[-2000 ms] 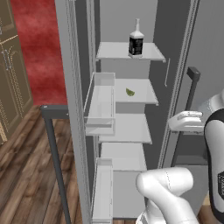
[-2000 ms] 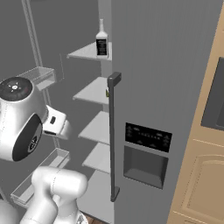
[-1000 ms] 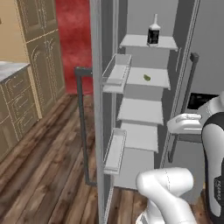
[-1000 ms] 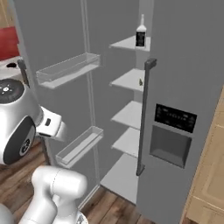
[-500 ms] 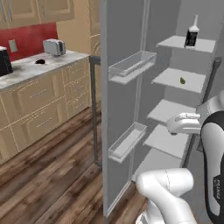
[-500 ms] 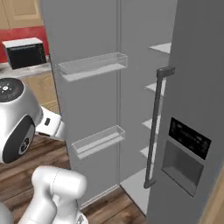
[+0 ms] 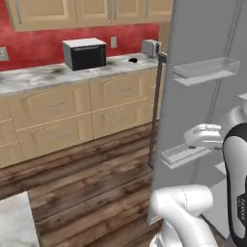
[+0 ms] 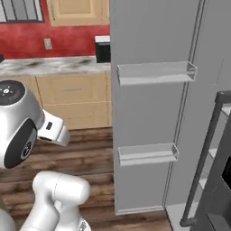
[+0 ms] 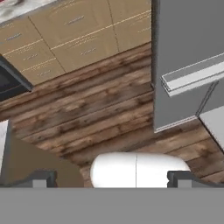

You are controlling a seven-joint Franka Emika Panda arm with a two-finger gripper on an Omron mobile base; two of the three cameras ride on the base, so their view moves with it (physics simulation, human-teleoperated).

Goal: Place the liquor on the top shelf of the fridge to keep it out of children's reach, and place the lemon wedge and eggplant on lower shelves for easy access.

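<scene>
Fridge [image 8: 149, 40] door flat grey, clear bins | gripper [image 9: 111, 179] spread wide, empty (tips blurred) | plank floor [image 7: 87, 178], probably wood

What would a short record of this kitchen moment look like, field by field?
fridge door: tall grey fridge standing open, two clear bins on its inner side
counter: marbled grey worktop over tan wooden drawers
on counter: black boxy microwave, silver toaster
wall: red
floor: dark wooden planks
gripper: open, holding nothing, pointing down at the floor
</scene>
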